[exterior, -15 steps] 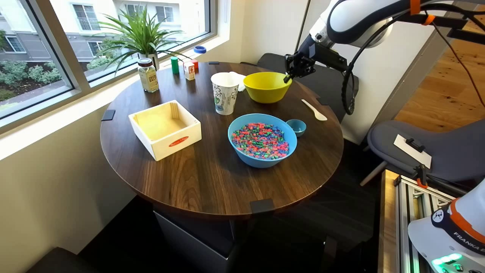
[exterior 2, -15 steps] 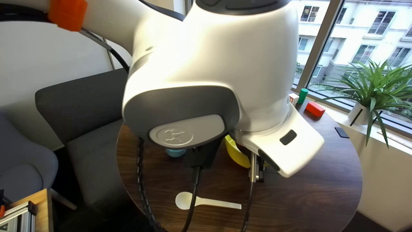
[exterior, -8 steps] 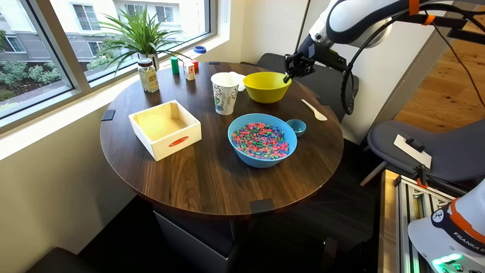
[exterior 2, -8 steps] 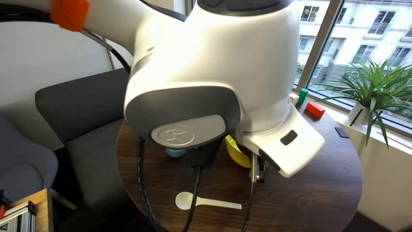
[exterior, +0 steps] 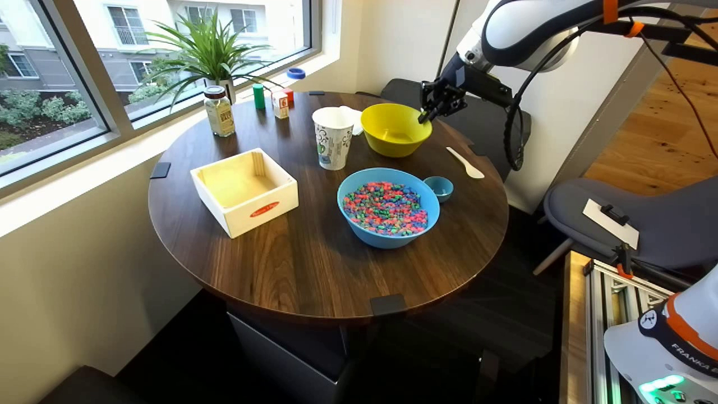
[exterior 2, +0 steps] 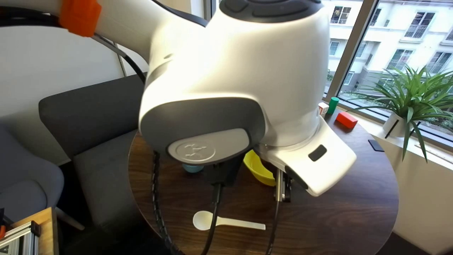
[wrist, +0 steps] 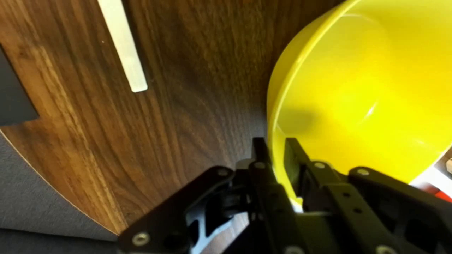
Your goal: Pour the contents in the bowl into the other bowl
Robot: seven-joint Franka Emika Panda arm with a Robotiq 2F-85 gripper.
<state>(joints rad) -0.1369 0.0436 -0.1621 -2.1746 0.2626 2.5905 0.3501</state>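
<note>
many bits (exterior: 386, 209) in blue bowl (exterior: 382, 241); end effector (wrist: 275, 143) parted around rim of yellow bowl (wrist: 363, 88).

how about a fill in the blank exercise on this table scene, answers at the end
The colourful bits lie in a large bowl coloured ____.
The gripper has one finger outside the rim of the yellow bowl and the other ____.
The paper cup stands ____, not tipped.
The oval label on the wooden box is coloured ____.

Missing words: blue; inside; upright; red.
</note>
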